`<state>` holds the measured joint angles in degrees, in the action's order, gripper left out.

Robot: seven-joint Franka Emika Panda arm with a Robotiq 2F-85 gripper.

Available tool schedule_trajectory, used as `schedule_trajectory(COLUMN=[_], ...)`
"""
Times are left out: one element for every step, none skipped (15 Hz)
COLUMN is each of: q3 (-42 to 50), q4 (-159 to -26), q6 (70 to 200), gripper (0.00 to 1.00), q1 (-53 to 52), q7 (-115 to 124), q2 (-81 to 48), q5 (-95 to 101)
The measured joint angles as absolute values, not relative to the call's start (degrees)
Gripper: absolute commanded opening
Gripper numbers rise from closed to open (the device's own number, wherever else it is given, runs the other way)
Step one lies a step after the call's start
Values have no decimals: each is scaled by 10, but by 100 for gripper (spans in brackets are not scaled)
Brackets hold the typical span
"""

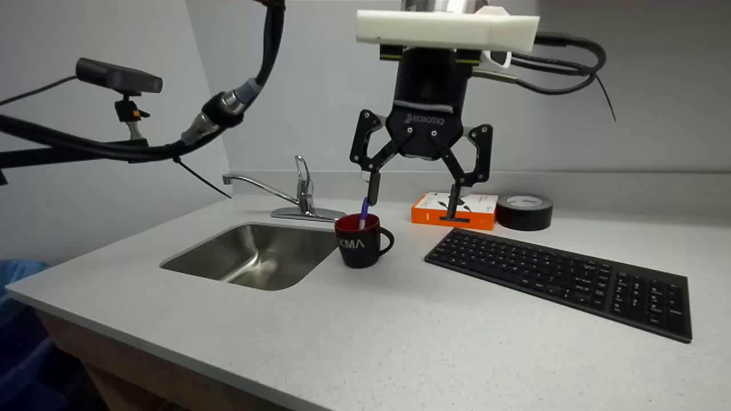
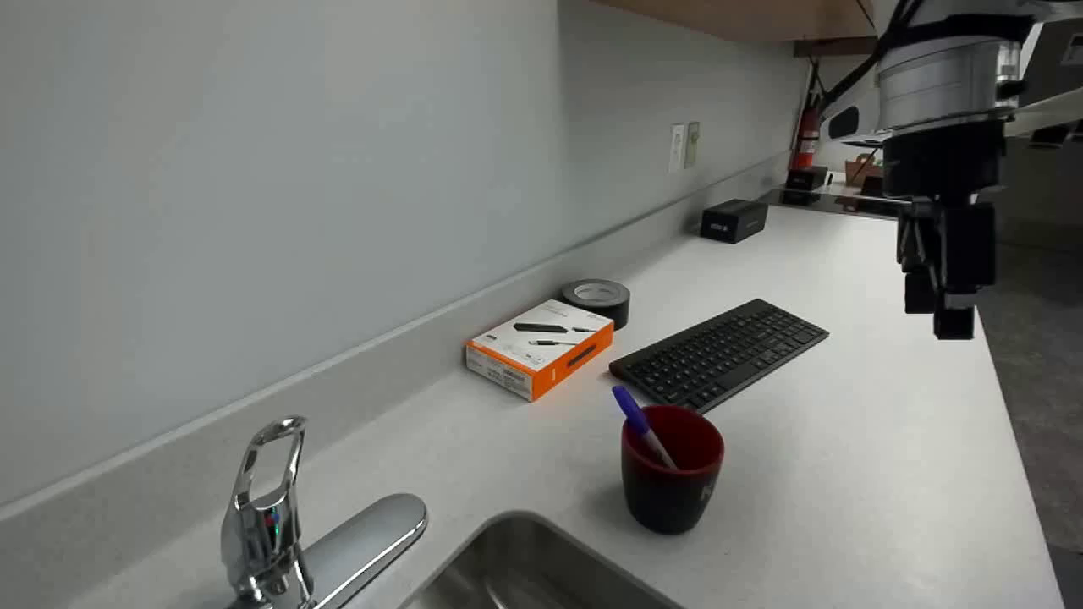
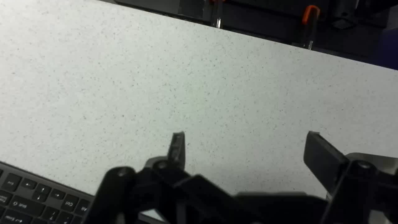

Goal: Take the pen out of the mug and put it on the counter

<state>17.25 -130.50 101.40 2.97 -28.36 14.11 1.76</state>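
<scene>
Counter (image 1: 400, 331): light grey, speckled; runs along a plain grey wall (image 2: 296, 211).
Sink (image 1: 260, 254): inset, steel; chrome faucet (image 1: 306, 200) on its wall side.
Mug (image 1: 358, 249): upright on the counter, just beside the sink.
Pen (image 2: 639, 420): inside the mug, tilted, blue end above the rim.
Gripper (image 1: 412, 203): jaws spread wide, over the counter, well apart from the mug.
Keyboard (image 1: 562, 285): flat; orange-and-white box (image 2: 512, 334) and black tape roll (image 1: 525, 221) near the wall.
Fire extinguisher (image 2: 808, 139): red, far end.

The mug (image 2: 666, 497) hides the lower end of the pen (image 2: 642, 424).
</scene>
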Motion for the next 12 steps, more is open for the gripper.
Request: schedule_trajectory(q3=[172,172,172,171,169,168,167,165,162,156,147,136], q4=[-1305,-1305,-1305,-1305,-1306,-1306,-1307,-1307,-1306,-1304,-1301,-1297], q6=[1014,1014,1014,1014,1014,1014,1014,1016,1018,1022,1031,1044], gripper=[100,100,100,100,100,100,100,100,100,100,100,100], q1=[30,30,30,30,32,34,36,37,37,37,36,35], q7=[-284,-284,-284,-284,-284,-284,-284,-284,-283,-281,-278,-274], q2=[141,141,141,141,141,142,142,142,142,140,138,133], q5=[18,18,18,18,18,20,22,22,22,21,20,18])
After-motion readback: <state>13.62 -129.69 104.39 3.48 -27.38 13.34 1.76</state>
